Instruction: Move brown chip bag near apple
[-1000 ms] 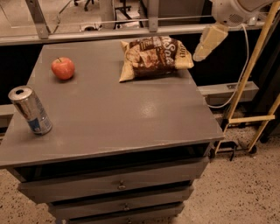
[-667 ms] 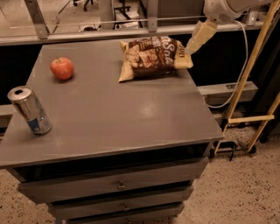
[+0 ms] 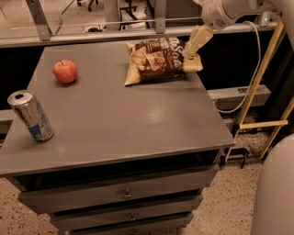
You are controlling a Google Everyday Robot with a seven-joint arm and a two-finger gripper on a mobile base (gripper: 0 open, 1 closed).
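Note:
The brown chip bag lies flat at the far right of the grey cabinet top, with tan edges and white lettering. The red apple stands at the far left of the top, well apart from the bag. My gripper reaches down from the upper right on the white arm. Its tip is over the bag's right end, just above or touching it. It holds nothing that I can see.
A silver and blue can stands upright near the front left edge. The cabinet has drawers below. A metal rail runs behind the top. A tan frame and cable stand to the right.
My gripper has moved left, from beside the bag's right edge to over the bag's right end. The bag, apple and can have not moved.

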